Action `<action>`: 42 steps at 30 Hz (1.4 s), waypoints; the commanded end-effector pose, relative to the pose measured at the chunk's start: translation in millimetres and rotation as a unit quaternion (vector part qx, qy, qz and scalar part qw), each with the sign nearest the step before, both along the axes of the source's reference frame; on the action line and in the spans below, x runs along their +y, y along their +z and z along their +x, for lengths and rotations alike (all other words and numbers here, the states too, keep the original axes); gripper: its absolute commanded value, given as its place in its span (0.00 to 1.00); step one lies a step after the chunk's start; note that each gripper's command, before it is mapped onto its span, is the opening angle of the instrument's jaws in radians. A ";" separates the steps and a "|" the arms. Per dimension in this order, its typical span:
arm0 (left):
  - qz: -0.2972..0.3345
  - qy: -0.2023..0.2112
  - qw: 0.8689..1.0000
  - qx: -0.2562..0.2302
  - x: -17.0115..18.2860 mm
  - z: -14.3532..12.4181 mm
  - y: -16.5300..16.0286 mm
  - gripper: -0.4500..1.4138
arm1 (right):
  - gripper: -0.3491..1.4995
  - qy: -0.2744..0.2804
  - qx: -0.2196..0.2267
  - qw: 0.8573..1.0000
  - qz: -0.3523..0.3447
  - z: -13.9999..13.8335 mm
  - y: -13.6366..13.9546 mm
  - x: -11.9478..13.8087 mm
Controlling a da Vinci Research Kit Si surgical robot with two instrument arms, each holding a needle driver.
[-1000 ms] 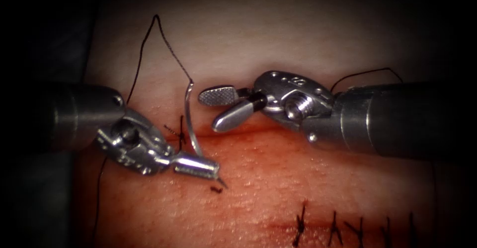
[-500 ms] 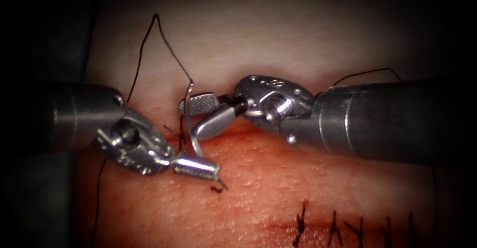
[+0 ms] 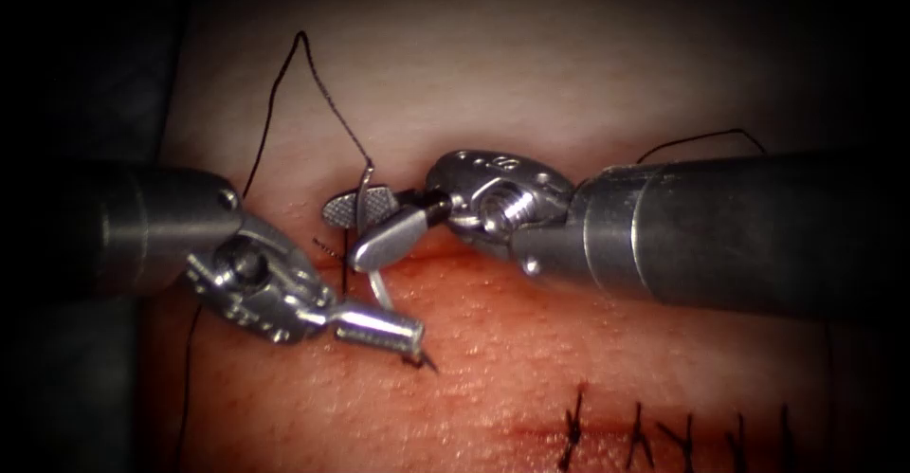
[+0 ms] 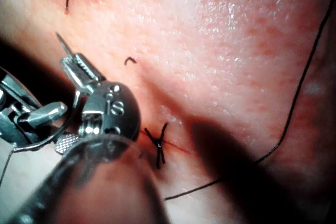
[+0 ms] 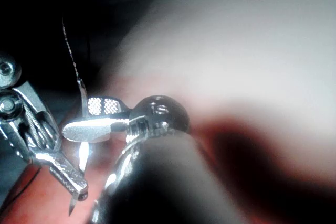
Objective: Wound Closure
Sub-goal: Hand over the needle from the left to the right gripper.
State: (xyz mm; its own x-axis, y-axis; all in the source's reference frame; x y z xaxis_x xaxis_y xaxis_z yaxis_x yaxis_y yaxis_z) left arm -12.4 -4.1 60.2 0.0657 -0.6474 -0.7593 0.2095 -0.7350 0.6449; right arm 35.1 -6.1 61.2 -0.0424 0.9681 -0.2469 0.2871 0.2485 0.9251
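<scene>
Moved in from the right: right tool, jaws spread around the needle near its thread end. Left tool pinches the needle near its tip above the tissue. Seat squarely before clamping.

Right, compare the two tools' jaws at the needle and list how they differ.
The left arm's steel needle driver has its jaws shut on the curved silver needle near the tip; the right arm's steel needle driver has its jaws open around the needle close to the thread end. The left one sits low over the reddened tissue, the right one higher up. Both are at the same needle, which is out of the tissue.
</scene>
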 end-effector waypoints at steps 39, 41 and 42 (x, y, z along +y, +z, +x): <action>0.156 -0.069 0.984 0.040 -0.3 1.1 -0.8 0.78 | 0.00 0.096 -0.148 0.984 0.035 -3.6 0.5 3.4; 0.206 -0.091 0.972 0.066 -0.2 1.5 -0.7 0.68 | 0.00 0.117 -0.187 0.975 0.041 -4.5 0.9 3.7; 0.220 -0.096 0.968 0.072 -0.2 1.5 -0.5 0.67 | 0.00 0.122 -0.196 0.972 0.041 -4.6 1.0 3.7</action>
